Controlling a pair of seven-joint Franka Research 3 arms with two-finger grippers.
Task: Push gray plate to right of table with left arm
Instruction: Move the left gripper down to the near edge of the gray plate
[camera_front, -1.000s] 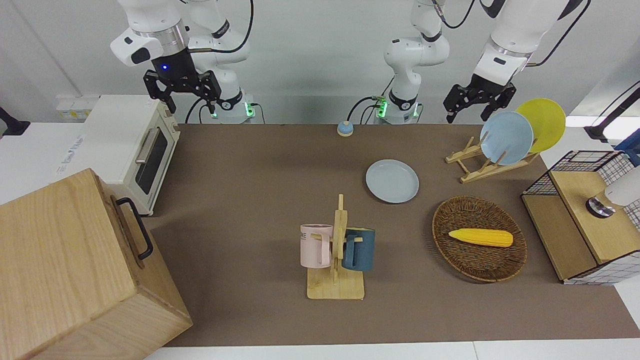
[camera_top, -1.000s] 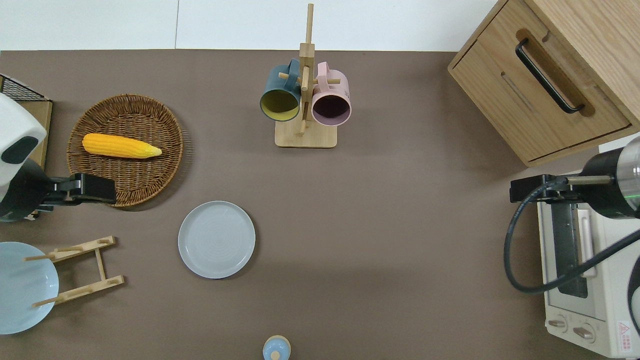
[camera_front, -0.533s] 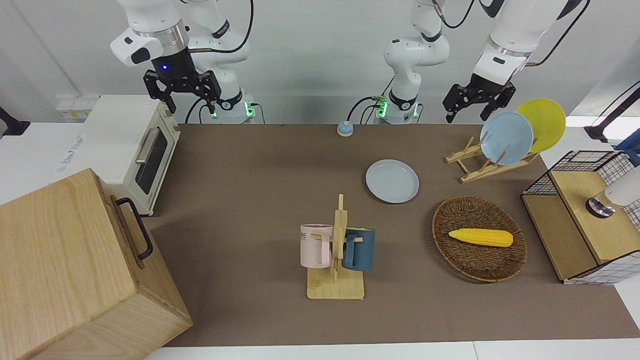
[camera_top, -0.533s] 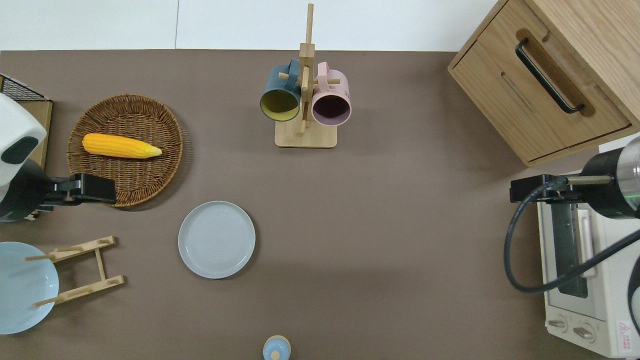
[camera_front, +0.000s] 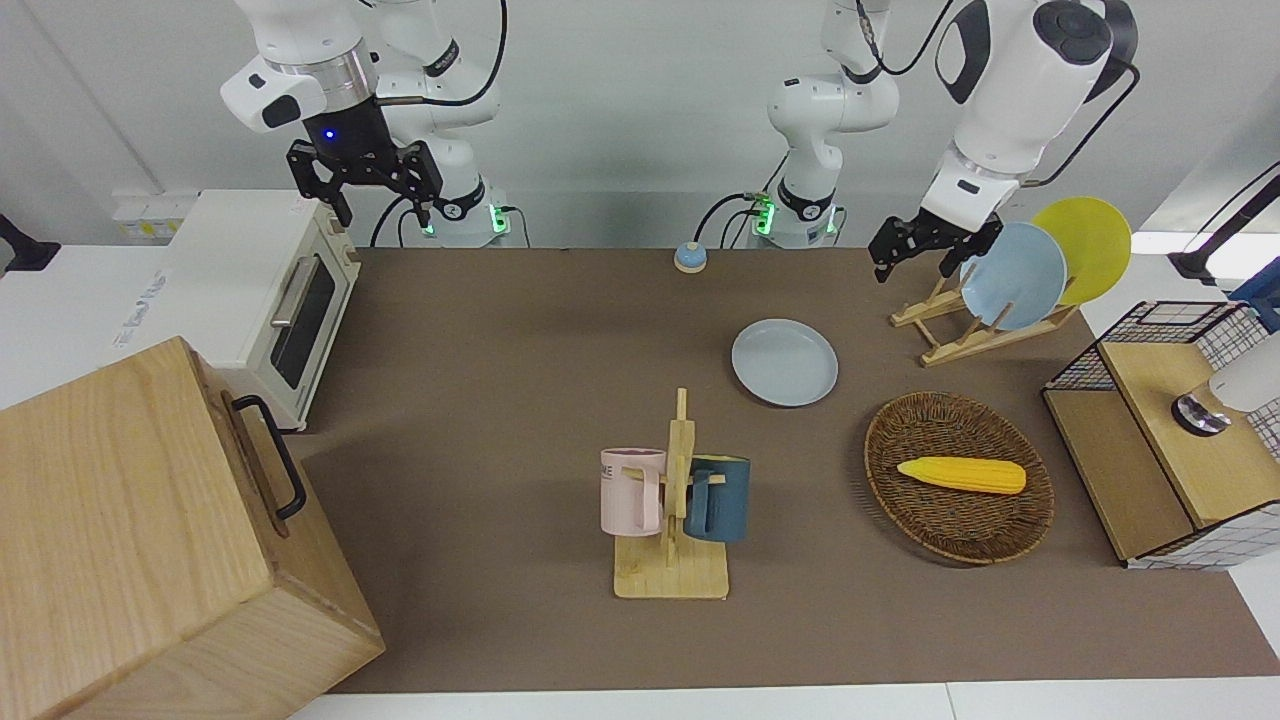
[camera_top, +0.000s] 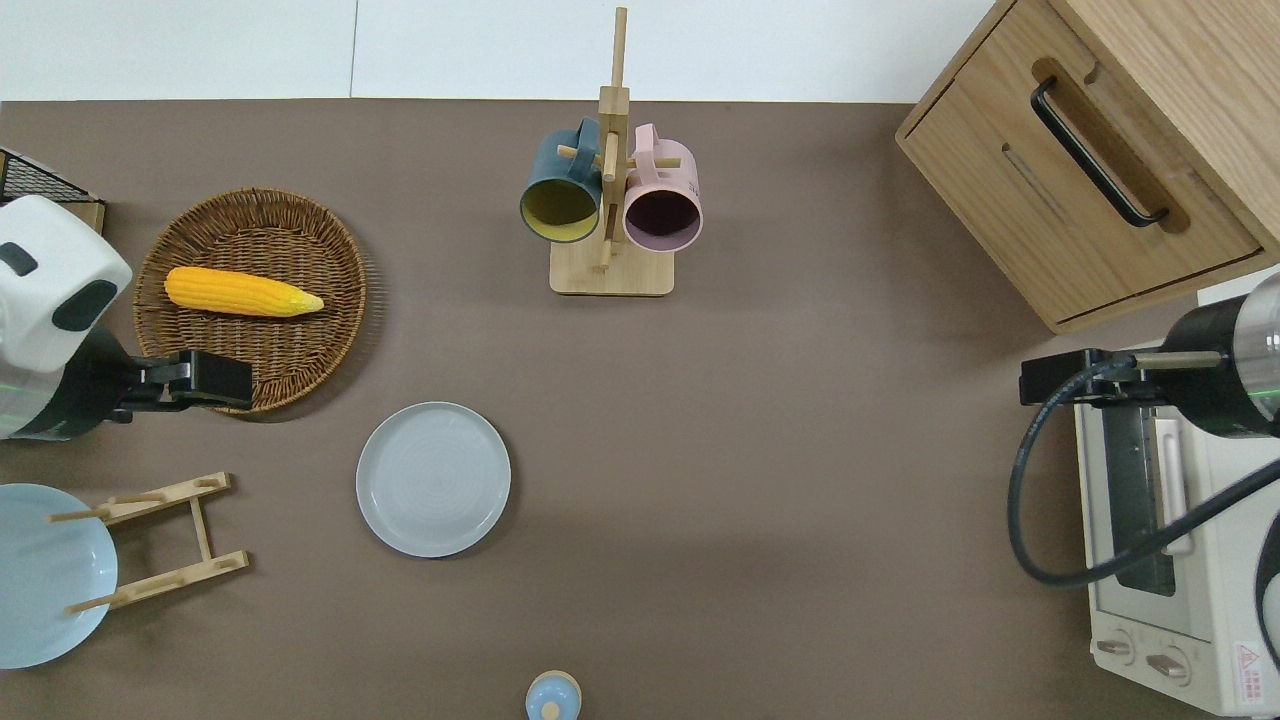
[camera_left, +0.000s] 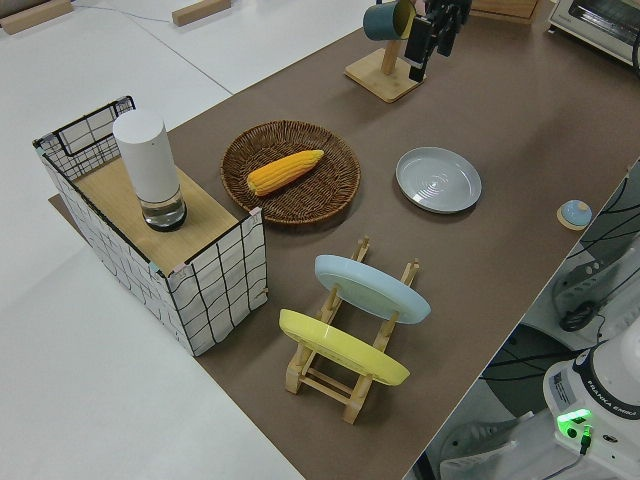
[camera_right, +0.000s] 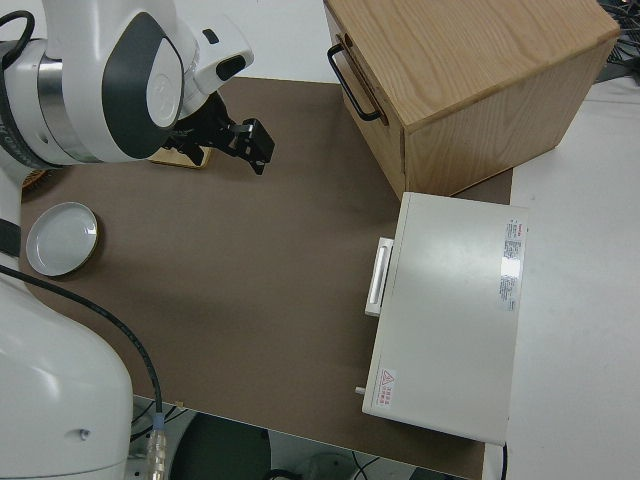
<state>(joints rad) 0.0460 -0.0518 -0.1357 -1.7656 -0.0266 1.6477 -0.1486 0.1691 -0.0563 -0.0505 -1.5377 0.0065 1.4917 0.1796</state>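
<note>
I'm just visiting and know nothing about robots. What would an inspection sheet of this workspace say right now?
Surface: brown table, bare in the middle.
Job's things: gray plate flat on the table, untouched.
Clutter: corn in a wicker basket; two mugs on a wooden stand; blue and yellow plates in a rack; toaster oven; wooden cabinet; wire crate.
Grippers: left pincer over the basket's rim, in the air; right arm parked.
Cables: black cable looping over the toaster oven.
Surroundings: white panels, wooden blocks and loose cables.

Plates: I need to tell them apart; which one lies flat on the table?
The gray plate lies flat; the sky-blue plate and yellow plate stand in the wooden rack.
</note>
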